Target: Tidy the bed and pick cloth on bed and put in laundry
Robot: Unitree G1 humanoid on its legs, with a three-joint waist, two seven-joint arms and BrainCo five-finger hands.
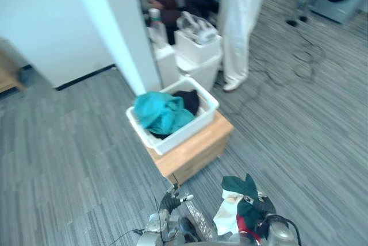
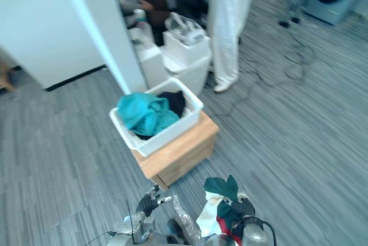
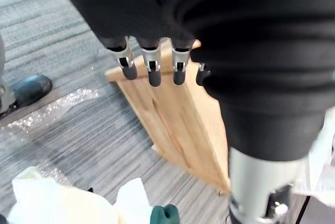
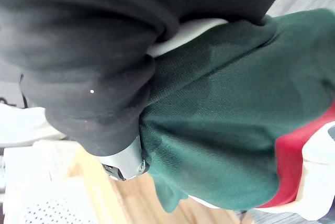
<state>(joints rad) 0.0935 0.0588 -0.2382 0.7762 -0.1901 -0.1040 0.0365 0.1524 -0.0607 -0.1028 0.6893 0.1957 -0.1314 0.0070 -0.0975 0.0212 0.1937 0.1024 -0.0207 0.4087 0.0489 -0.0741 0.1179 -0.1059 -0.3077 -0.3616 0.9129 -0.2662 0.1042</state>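
Teal cloth [image 1: 164, 114] lies in the basket [image 1: 190, 132], far of the robot. Green cloth [image 4: 220, 103] hangs near on the right hand [image 4: 84, 93], gripped; left hand [image 3: 152, 66] relaxed, empty. Drop into basket not yet done.

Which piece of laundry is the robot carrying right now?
Find the wooden stand with the white basket on the grey carpet. Nearer the robot than it, a bundled cloth hangs at the right robot hand. It is dark green, white and red, unlike the teal cloth in the basket.

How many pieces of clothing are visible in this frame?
3: a teal cloth and a dark cloth in the white basket, a green-white-red cloth at the right hand. Others may lie hidden beneath.
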